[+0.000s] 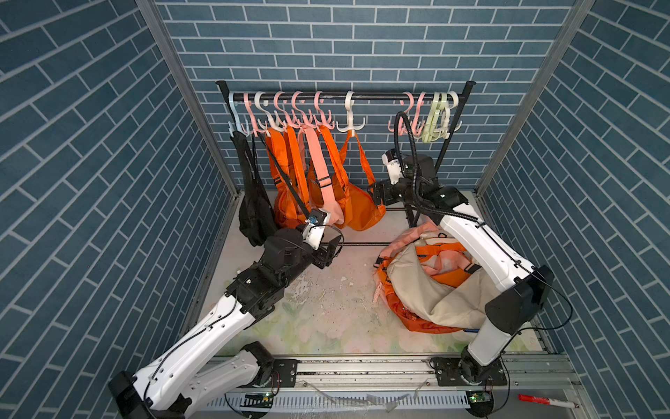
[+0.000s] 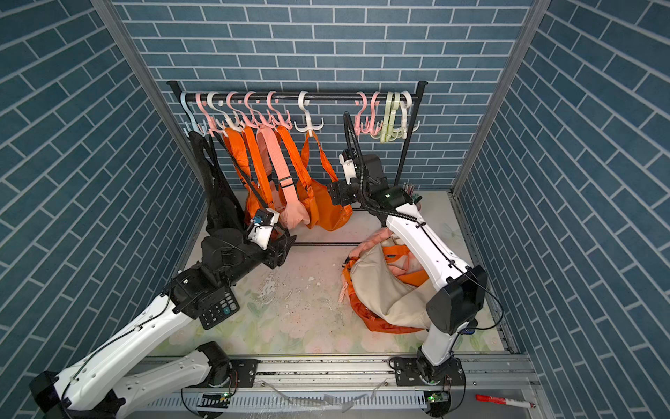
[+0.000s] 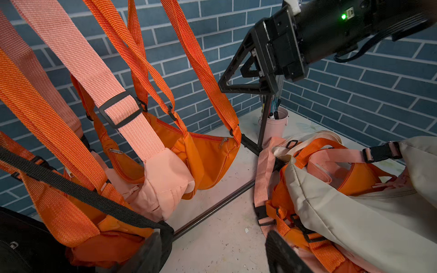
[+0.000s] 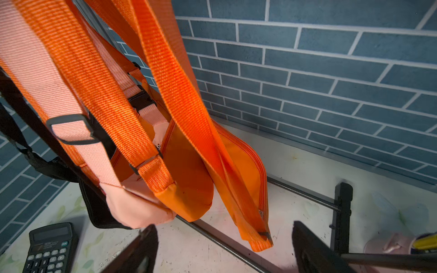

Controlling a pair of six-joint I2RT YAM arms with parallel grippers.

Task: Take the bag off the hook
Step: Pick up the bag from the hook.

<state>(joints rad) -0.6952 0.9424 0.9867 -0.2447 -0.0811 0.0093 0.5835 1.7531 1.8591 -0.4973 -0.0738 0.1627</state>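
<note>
Pretty sure the one being gone for is the orange bag [image 1: 362,208] at the end of the row. It's hung by its strap [image 4: 179,94] from the white hook [image 1: 350,121] on the black rail [image 1: 326,97], body dangled low over the table [image 1: 326,319], so it's not off yet. The other bags are bunched on the hooks beside it, which is probably why this one is picked: it can be reached from the open side with nothing else snagged. A pile of bags [image 1: 427,290] is dumped under the right arm, likely the drop spot. The right arm is raised at the elbow and angled toward the rack, and the right gripper [image 1: 375,194] is held level with the bag's body, just beside it, jaws spread wide with nothing pinched — the strap is seen just ahead of them in the wrist view. The left arm is stretched high over the table, and the left gripper [image 1: 330,250] is parked near the bottom of the hung bags, jaws also parted, nothing gripped.
</note>
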